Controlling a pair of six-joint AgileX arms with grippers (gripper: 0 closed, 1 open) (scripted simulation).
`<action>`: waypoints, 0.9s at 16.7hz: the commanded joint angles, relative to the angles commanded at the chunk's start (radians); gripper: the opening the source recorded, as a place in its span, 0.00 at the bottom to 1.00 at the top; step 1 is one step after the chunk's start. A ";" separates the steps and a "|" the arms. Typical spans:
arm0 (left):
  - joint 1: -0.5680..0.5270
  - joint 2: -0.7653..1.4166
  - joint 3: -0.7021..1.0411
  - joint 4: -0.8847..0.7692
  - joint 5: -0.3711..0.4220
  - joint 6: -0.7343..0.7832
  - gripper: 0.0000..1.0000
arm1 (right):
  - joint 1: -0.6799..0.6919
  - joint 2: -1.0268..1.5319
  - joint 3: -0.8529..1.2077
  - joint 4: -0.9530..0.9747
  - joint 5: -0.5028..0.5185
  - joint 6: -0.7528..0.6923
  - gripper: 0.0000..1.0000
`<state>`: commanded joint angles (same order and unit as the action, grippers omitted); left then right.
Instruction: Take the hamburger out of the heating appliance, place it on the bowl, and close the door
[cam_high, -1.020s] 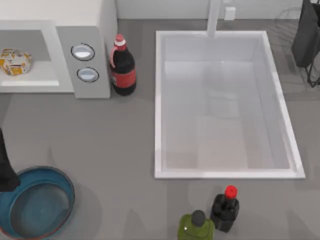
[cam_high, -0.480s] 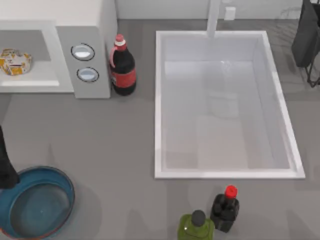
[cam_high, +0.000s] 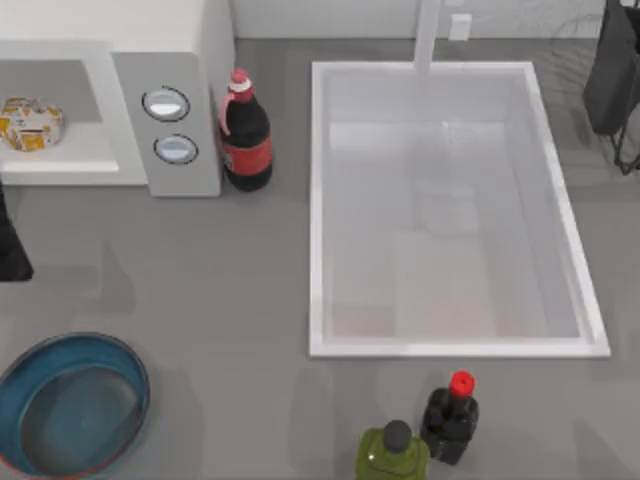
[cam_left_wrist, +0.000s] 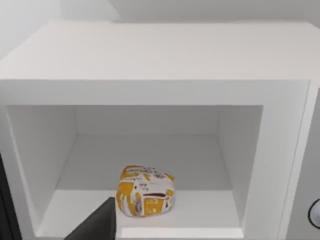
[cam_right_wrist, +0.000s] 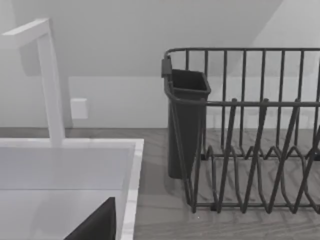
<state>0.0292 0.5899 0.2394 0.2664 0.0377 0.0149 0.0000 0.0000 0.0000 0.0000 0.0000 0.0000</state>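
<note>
Facing the open heating appliance (cam_high: 110, 110), the left arm sits at the top view's left edge, just in front of the cavity and well back from the bowl (cam_high: 72, 405); this looks like a line-up for reaching in. Whether the left jaws are spread or pressed together I cannot tell: a single dark finger tip (cam_left_wrist: 97, 225) shows in the left wrist view.

The hamburger (cam_high: 30, 123) lies inside the appliance on the cavity floor, near the front lip and untouched. With the cavity showing open from the front, the door must stand swung aside, though I cannot make it out. The bowl rests on the tabletop (cam_high: 230, 290) in front of the appliance, towards the near edge, presumably so the carry out is short.

From above, the hamburger is a small patch beside the two knobs (cam_high: 166, 103). The left wrist view looks straight into the cavity and gives what the top cannot: bare side walls and free space around the wrapper.

The right arm is parked beyond the sink (cam_high: 450, 210), far from the appliance; its wrist view looks at the faucet (cam_right_wrist: 50, 82) and dish rack (cam_right_wrist: 250, 130), and its jaws' state I cannot tell.
</note>
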 joint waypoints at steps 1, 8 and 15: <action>0.005 0.093 0.038 0.042 0.006 0.002 1.00 | 0.000 0.000 0.000 0.000 0.000 0.000 1.00; 0.040 0.812 0.329 0.367 0.052 0.021 1.00 | 0.000 0.000 0.000 0.000 0.000 0.000 1.00; 0.073 1.481 0.601 0.669 0.095 0.037 1.00 | 0.000 0.000 0.000 0.000 0.000 0.000 1.00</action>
<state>0.1026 2.0711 0.8404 0.9357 0.1324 0.0524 0.0000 0.0000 0.0000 0.0000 0.0000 0.0000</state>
